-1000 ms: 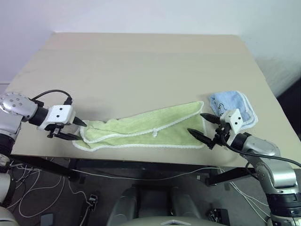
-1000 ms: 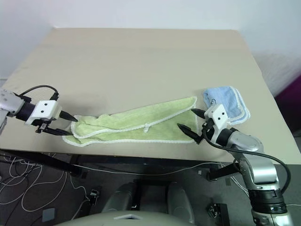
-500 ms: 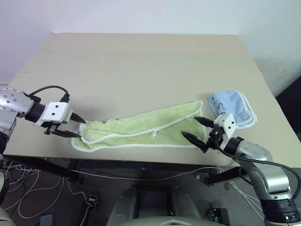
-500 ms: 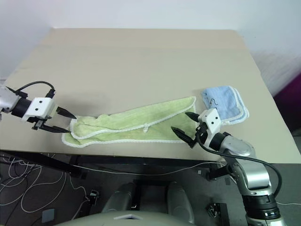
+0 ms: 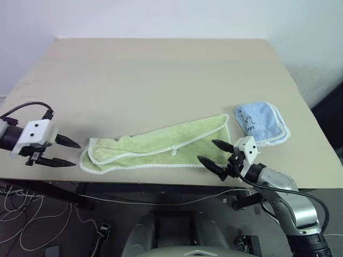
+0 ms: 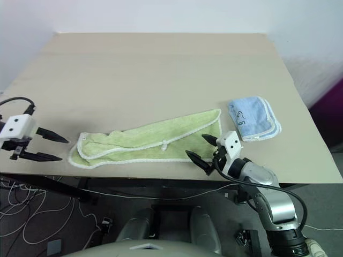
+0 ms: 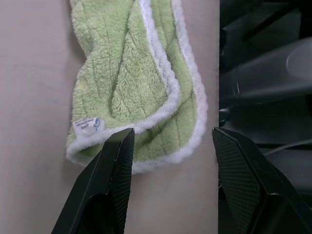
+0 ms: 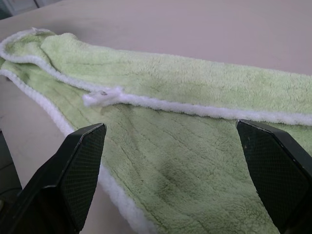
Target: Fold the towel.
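Two towels on one table (image 5: 161, 69): green towel (image 5: 161, 144), blue towel (image 5: 261, 123); left end effector (image 5: 60, 151) and right end effector (image 5: 214, 155) both released, empty.

The light yellow-green terry towel with white stitched edging (image 5: 161, 147) lies folded over itself, so its lower layer is mostly covered. The print on its small white label (image 7: 88, 125) is too small to read. In the right wrist view the towel's far end runs off the picture's edge. The dark marking on the folded light blue towel (image 5: 261, 123) is a cartoon outline with letters beneath it. The left arm is cut off by the head views' left edge behind the left pincer (image 5: 60, 151).
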